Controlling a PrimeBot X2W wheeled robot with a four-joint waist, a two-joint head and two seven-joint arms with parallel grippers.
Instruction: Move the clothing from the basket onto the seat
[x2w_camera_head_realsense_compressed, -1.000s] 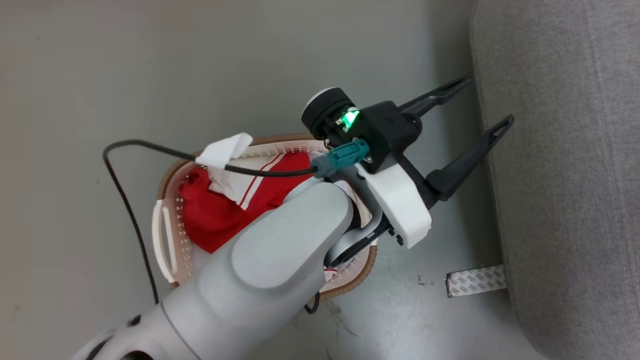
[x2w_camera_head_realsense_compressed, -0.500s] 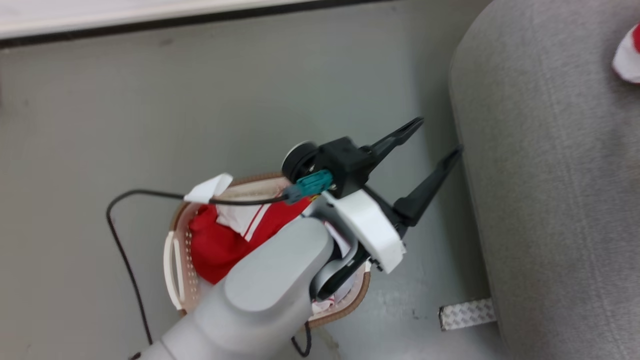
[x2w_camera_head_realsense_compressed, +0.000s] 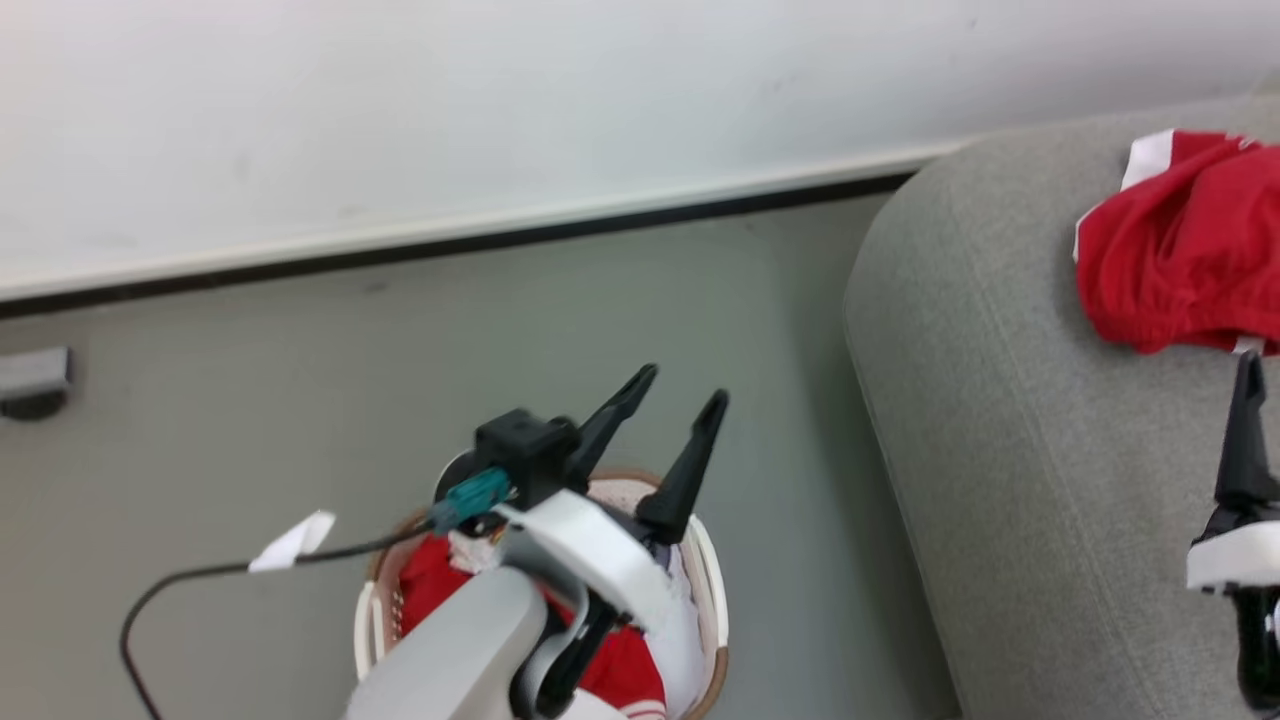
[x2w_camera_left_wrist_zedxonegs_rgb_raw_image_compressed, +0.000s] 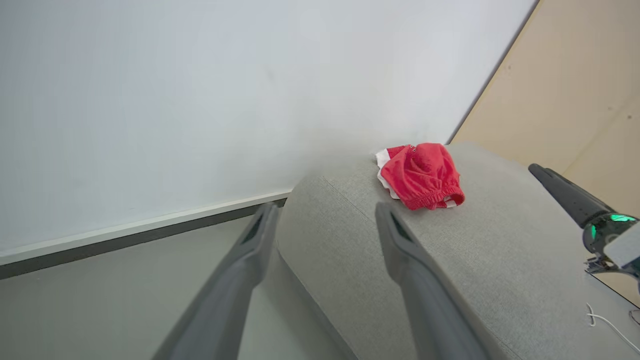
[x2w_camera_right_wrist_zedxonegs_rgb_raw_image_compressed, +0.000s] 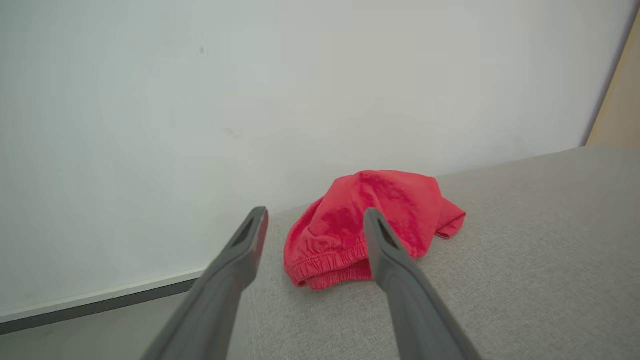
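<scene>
Clothing (x2w_camera_head_realsense_compressed: 1180, 250) lies near the seat's (x2w_camera_head_realsense_compressed: 1000, 450) rounded edge, apparently clear of right gripper (x2w_camera_right_wrist_zedxonegs_rgb_raw_image_compressed: 315, 212).

— Plain sort of room, isn't it?
— Very. A bare white wall (x2w_camera_head_realsense_compressed: 500, 120), evenly lit, with a dark strip (x2w_camera_head_realsense_compressed: 500, 243) running along its foot.
— And underneath?
— A smooth grey-green floor (x2w_camera_head_realsense_compressed: 300, 400) with a dull sheen. Over at the corner, a tan panel (x2w_camera_left_wrist_zedxonegs_rgb_raw_image_compressed: 575, 90) meets the white wall.

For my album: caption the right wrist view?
Open right gripper facing red clothing that lies on the grey seat.
</scene>
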